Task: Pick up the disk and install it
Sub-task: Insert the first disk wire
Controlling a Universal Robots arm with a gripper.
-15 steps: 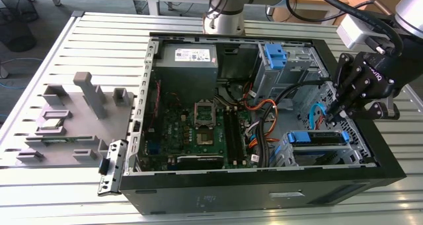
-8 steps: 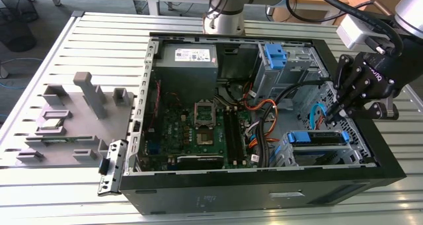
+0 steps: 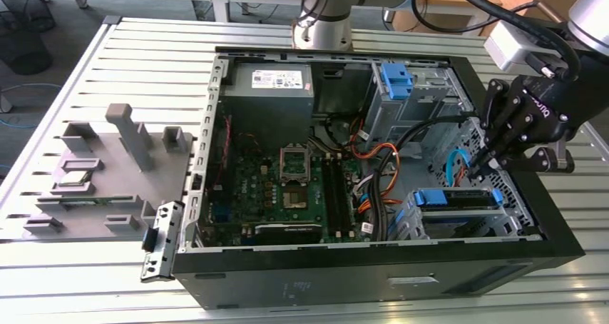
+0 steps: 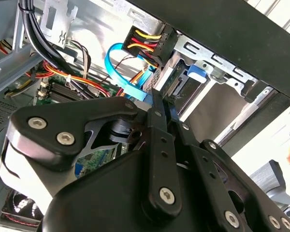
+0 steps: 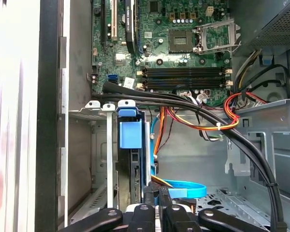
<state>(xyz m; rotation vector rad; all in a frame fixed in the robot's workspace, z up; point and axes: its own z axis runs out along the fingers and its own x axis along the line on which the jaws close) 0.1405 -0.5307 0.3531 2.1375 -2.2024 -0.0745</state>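
Observation:
The disk (image 3: 458, 198), with its blue bracket, sits in the drive cage at the case's near corner on the exterior view's right. In the first wrist view the disk (image 5: 134, 169) stands edge-on in its slot under the blue tab. In the second wrist view its end (image 4: 181, 82) shows beside the cable plugs. My gripper (image 3: 476, 173) hangs just above and behind the cage, fingers pressed together and shut. Its tips (image 4: 154, 99) meet at the blue data cable (image 4: 123, 72) and the black power plug (image 4: 147, 46) at the disk's end. Whether they pinch a plug I cannot tell. The gripper (image 5: 157, 208) is also in the first wrist view.
The open computer case (image 3: 381, 267) lies on a slatted table (image 3: 142, 46). Inside are the motherboard (image 3: 285, 181), a grey power supply (image 3: 271, 81), a second blue bracket (image 3: 395, 78) in the far bay, and thick black cables (image 5: 222, 130) across the middle. A grey parts fixture (image 3: 105, 167) stands at the exterior view's left.

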